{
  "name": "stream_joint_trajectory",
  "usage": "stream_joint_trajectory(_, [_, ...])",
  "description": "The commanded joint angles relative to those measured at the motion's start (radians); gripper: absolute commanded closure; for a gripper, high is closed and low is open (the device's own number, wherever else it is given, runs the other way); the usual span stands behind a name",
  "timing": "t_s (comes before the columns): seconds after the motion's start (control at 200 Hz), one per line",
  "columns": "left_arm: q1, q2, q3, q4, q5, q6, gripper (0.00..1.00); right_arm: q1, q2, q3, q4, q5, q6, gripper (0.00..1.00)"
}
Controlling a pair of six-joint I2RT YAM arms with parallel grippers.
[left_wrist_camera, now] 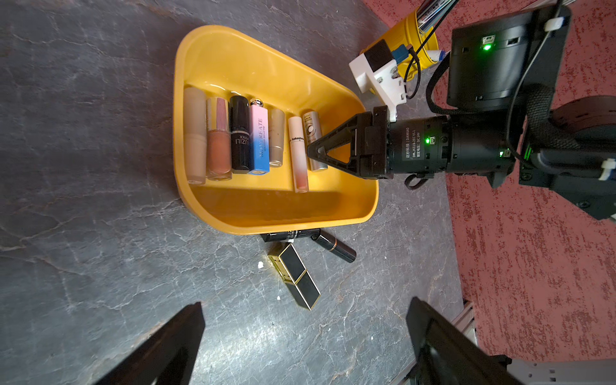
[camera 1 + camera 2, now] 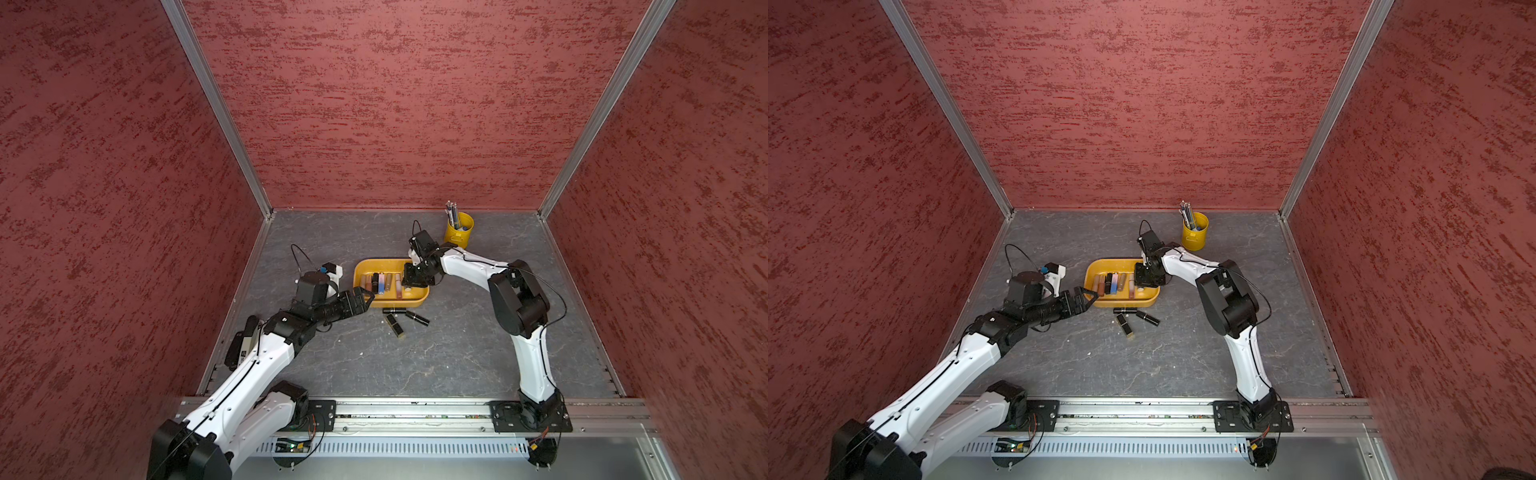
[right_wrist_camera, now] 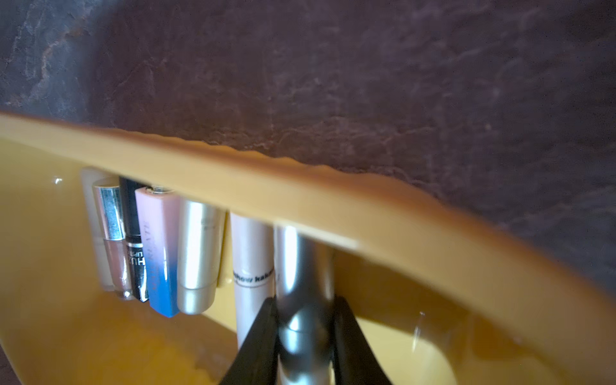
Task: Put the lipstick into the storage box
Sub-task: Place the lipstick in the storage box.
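The storage box (image 2: 376, 263) (image 2: 1106, 263) is a shallow orange-yellow tub in mid-table, and several lipsticks lie side by side in it. My right gripper (image 2: 409, 286) (image 3: 305, 320) reaches into its right end, opening around a silver lipstick (image 3: 300, 266) (image 1: 311, 125) that lies low beside a white one (image 1: 297, 156). Three black lipsticks rest on the table just in front of the box: a round one (image 1: 286, 235), a square gold-trimmed one (image 1: 295, 275) and a dark one (image 1: 335, 247). My left gripper (image 2: 368, 297) (image 1: 307, 301) hovers open and holds nothing at the box's front left corner.
A yellow pen cup (image 2: 458, 233) (image 2: 1195, 232) with pens stands behind the right arm, near the back wall. Red textured walls close in three sides. A metal rail (image 2: 415, 409) carrying both arm bases runs along the front edge.
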Motion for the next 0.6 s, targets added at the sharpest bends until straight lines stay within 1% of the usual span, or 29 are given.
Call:
stream_joint_trajectory(0.0, [0.011, -0.017, -0.009, -0.011, 0.01, 0.018, 0.0, -0.007, 0.022, 0.03, 0.022, -0.014, 0.004, 0.71])
stream_joint_trajectory(0.13, [0.016, -0.021, -0.01, -0.013, 0.011, 0.018, 0.0, -0.007, 0.023, 0.03, 0.027, -0.021, 0.006, 0.67])
stream_joint_trajectory(0.235, [0.018, -0.02, -0.011, -0.013, 0.015, 0.018, 0.0, -0.006, 0.024, 0.033, 0.028, -0.027, 0.006, 0.65])
stream_joint_trajectory(0.596, [0.027, -0.025, -0.01, -0.021, 0.022, 0.019, 0.0, -0.007, 0.038, 0.048, 0.052, -0.069, 0.024, 0.64])
